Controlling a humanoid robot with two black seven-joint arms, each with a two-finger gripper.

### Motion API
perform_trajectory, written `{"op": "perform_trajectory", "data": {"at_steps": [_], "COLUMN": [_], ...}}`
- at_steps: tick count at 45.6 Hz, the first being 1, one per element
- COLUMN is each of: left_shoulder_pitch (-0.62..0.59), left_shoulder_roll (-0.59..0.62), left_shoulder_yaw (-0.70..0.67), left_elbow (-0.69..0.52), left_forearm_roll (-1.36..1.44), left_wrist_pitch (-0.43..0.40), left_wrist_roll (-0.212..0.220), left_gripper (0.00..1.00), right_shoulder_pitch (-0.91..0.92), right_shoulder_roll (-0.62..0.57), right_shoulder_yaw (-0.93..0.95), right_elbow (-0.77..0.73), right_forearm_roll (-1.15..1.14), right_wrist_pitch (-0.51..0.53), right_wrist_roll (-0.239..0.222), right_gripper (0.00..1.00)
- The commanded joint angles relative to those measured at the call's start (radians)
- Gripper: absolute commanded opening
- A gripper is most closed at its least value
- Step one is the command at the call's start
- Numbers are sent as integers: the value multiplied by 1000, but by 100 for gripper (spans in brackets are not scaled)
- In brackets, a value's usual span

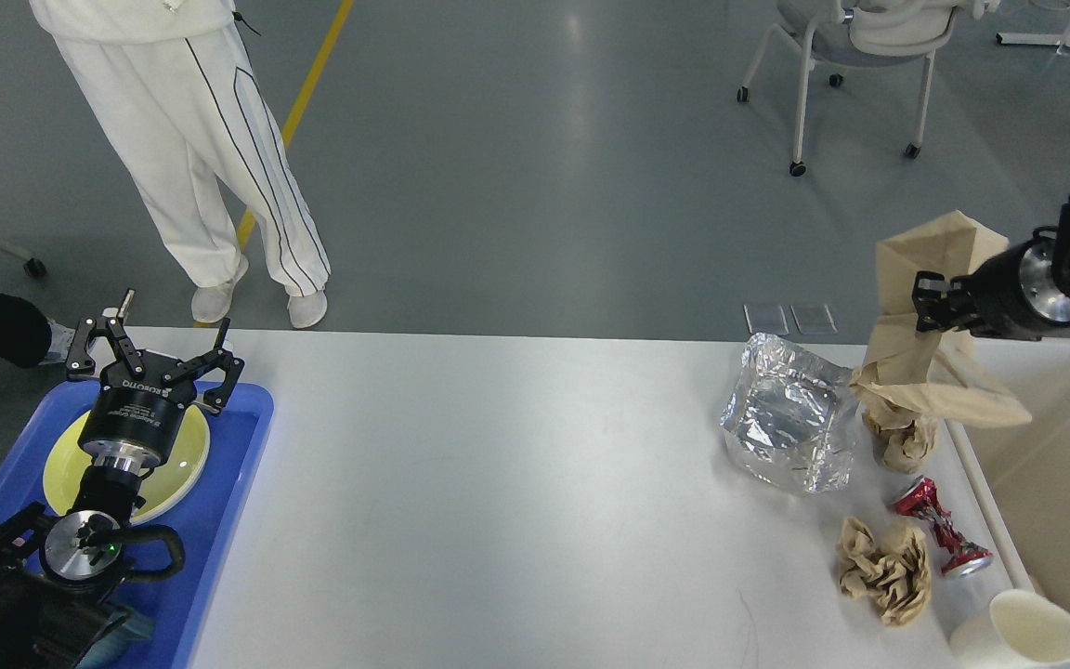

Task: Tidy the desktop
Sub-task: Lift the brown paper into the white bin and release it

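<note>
The white-grey desktop (pixel 498 483) fills the lower part of the view. At its right end, over the table edge and the bin rim, my right gripper (pixel 927 303) is shut on a brown paper bag (pixel 939 255), which hangs in the air. Still lying on the right side of the desktop are a silver foil bag (pixel 790 427), a crumpled brown paper (pixel 883 569), a smaller paper ball (pixel 902 444), a crushed red can (pixel 944 534) and a white paper cup (pixel 1018 634). On the far left my left gripper (pixel 152 348) stands open and empty above a yellow-green plate (pixel 184 457).
The plate lies in a blue tray (pixel 240 465) at the left edge of the table. A cream-white bin (pixel 1055 483) stands against the right edge. A person in white (pixel 191 139) stands behind the table on the left, and a wheeled chair (pixel 860 46) is at the back right.
</note>
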Motion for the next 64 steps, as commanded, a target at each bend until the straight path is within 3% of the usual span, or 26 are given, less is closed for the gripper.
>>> {"op": "perform_trajectory", "data": {"at_steps": [1, 7, 13, 23, 29, 30, 31, 32, 33, 53, 64], "left_shoulder_pitch": [0, 0, 0, 0, 0, 0, 0, 0, 0, 0, 0], "left_shoulder_roll": [0, 0, 0, 0, 0, 0, 0, 0, 0, 0, 0], "left_shoulder_yaw": [0, 0, 0, 0, 0, 0, 0, 0, 0, 0, 0], "left_elbow": [0, 0, 0, 0, 0, 0, 0, 0, 0, 0, 0], "left_forearm_roll": [0, 0, 1, 0, 0, 0, 0, 0, 0, 0, 0], "left_wrist_pitch": [0, 0, 0, 0, 0, 0, 0, 0, 0, 0, 0], "left_wrist_roll": [0, 0, 0, 0, 0, 0, 0, 0, 0, 0, 0], "left_gripper": [97, 97, 97, 97, 97, 97, 97, 97, 97, 97, 97], "right_shoulder_pitch": [-262, -559, -783, -902, -948, -954, -957, -960, -962, -962, -948], "right_shoulder_roll": [-25, -38, -30, -28, -41, -42, -42, -44, -44, -39, -35], "right_shoulder_yaw": [8, 42, 134, 382, 461, 461, 456, 454, 454, 459, 456], "right_elbow": [-258, -576, -775, -791, -793, -793, -793, -793, -793, -793, -791], "right_forearm_roll": [62, 281, 457, 475, 470, 467, 462, 455, 445, 413, 412], "right_wrist_pitch": [-115, -126, -161, -386, -425, -425, -420, -420, -420, -420, -410], "right_wrist_roll": [-3, -30, -127, -193, -193, -193, -193, -193, -196, -197, -230], "right_gripper": [0, 0, 0, 0, 2, 7, 27, 72, 100, 100, 100]}}
